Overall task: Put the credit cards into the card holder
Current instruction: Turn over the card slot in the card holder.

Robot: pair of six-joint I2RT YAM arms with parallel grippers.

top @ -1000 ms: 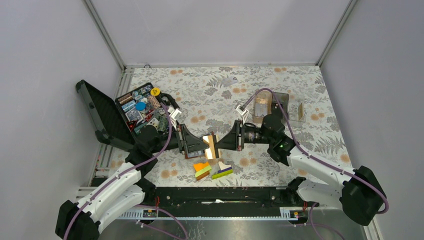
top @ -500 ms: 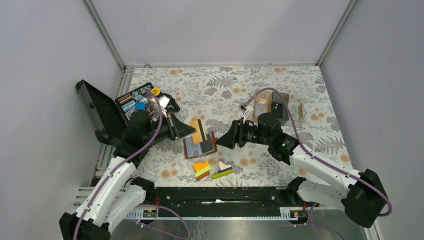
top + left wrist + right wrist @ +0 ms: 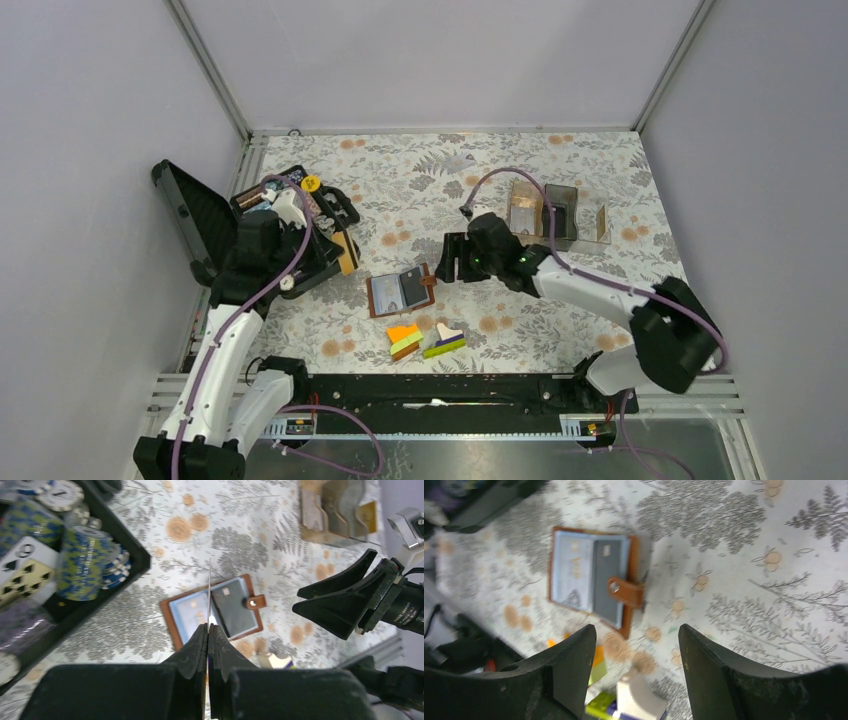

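I pinched a tan credit card (image 3: pixel 347 253) edge-on in my left claw (image 3: pixel 208 630) over the bench's (image 3: pixel 600 170) left side, ready for slotting, while my right claw (image 3: pixel 636 630) hung spread just beside the open card holder (image 3: pixel 628 592) lying mid-bench towards the near edge, probably to steady it.

card (image 3: pixel 209 587): edge-on from the left wrist, only a thin line; its face is unseen and its lower end is hidden in the left gripper (image 3: pixel 208 629).
holder (image 3: pixel 591 577): blurred from the right wrist; print inside is unreadable in every view.
blocks (image 3: pixel 634 705): cut by the bottom edge from the right wrist, partly behind a finger.
case (image 3: pixel 140 560): cut by the left and top edges from the left wrist; contents too small to tell from the top.
box (image 3: pixel 332 510): cut by the top edge from the left wrist.
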